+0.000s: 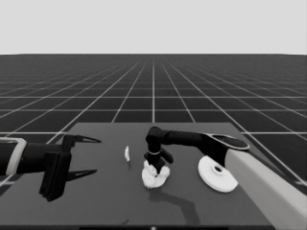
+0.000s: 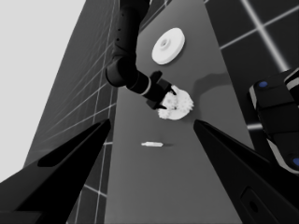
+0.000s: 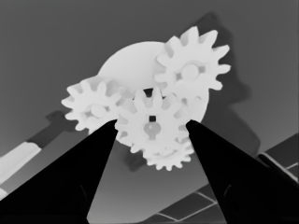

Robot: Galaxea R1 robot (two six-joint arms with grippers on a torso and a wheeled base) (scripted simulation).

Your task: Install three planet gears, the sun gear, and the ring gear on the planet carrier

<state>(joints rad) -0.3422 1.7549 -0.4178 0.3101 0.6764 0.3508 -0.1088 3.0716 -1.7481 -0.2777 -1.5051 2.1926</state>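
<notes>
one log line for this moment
right gripper: around centre gear on smaller round part | larger round part: aside | left gripper: parked, open

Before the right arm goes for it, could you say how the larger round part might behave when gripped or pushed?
The larger round part looks thick and solid, so probably stiff. It lies flat on the table, so it would likely slide, not roll. Its raised middle may offer the fingers a hold; the broad rim looks harder to span.

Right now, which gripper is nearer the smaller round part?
Right. The right gripper is directly over the smaller round part and its gears; the left gripper waits over the table's left end, well apart.
</notes>
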